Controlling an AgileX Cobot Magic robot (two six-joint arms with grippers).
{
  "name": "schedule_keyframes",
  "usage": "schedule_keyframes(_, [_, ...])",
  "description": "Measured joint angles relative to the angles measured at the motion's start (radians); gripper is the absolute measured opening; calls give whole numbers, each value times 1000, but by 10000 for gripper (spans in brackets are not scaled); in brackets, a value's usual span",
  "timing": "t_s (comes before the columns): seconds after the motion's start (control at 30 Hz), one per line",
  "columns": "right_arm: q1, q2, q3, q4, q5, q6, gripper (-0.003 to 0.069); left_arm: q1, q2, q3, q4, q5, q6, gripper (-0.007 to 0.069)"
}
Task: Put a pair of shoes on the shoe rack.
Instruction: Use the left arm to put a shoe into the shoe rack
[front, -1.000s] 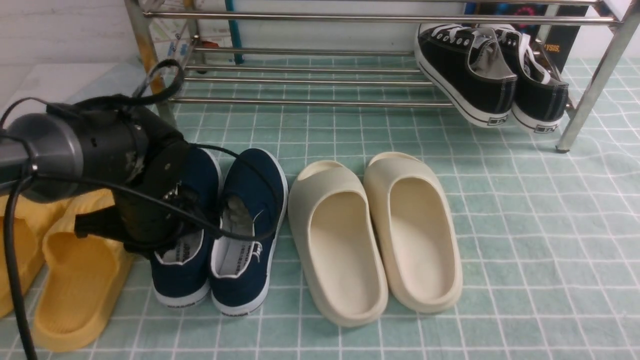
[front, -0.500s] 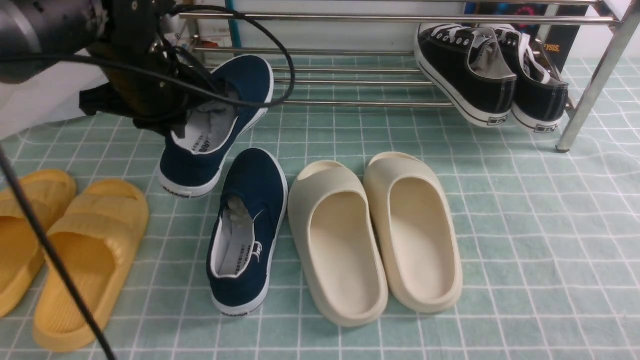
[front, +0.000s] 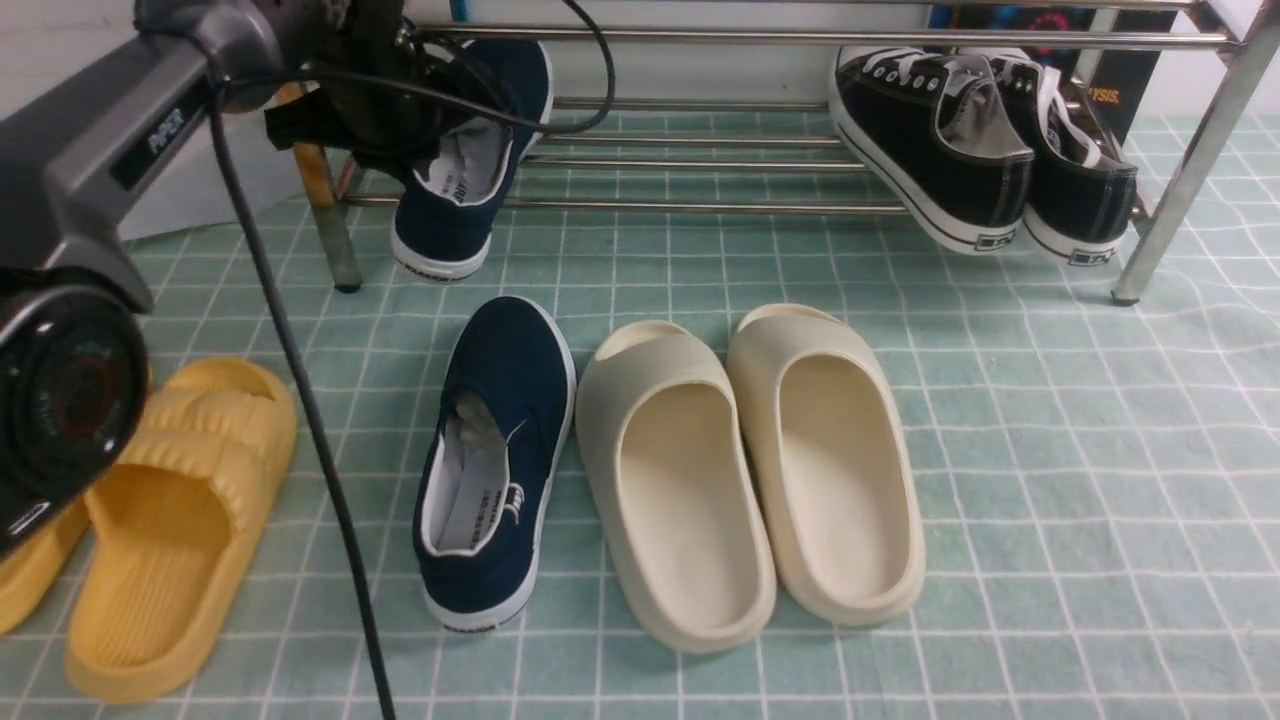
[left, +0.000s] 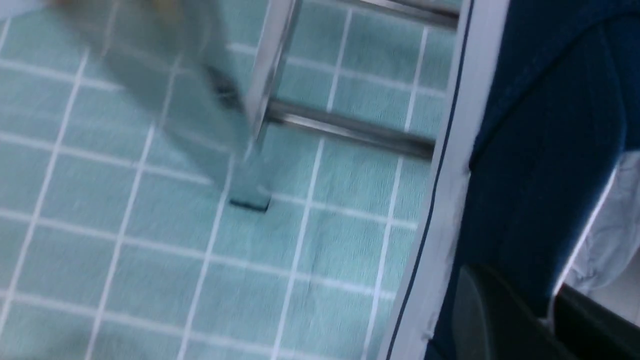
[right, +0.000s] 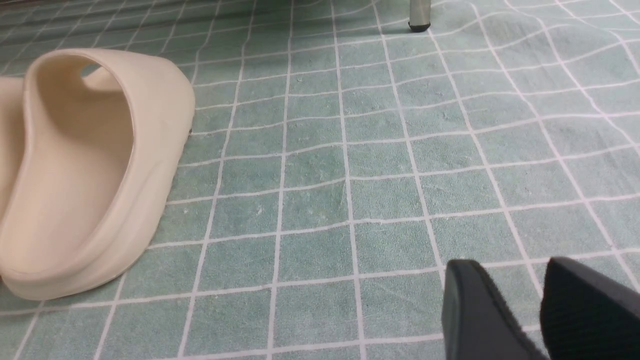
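Left claw (front: 425, 135): closed tight on the collar of the held navy shoe (front: 440, 218); in the left wrist view a dark finger (left: 500, 320) is seen pressed against the navy canvas, beside the white sole edge. The shoe is carried at the left end of the shoe rack (front: 700, 206); toe raised over the lower bars, heel tilted down in front of the front bar; whether the sole rests on a bar cannot be told.

Right claw (right: 510, 272): seen in the right wrist view only; its two dark, ribbed pads are parted and nothing is held between them; it hangs low over the checked cloth (front: 1000, 450), near the cream slides (front: 680, 480) but apart from them.

The second navy shoe (front: 505, 390) lies flat on the cloth, toe towards the rack, just beside the left cream slide; matt canvas upper, white rubber sole, pale insole with dark lettering.

Rack: thin shiny steel bars on angled tubular legs; black lace-up sneakers (front: 960, 150) are lodged at its right end, heels down. Cream slides: smooth, rounded, moulded in one piece; yellow slides (front: 170, 520): ridged across the strap; cloth: soft, green, gridded in white, slightly rippled.
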Motion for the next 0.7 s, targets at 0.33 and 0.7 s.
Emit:
schedule_keyframes(0.33, [0,0,0,0,0,0,238,1,64,-60,44,-58,-18,19])
schedule_keyframes(0.7, [0,0,0,0,0,0,238,0,72,-62,66,-94,-108,29])
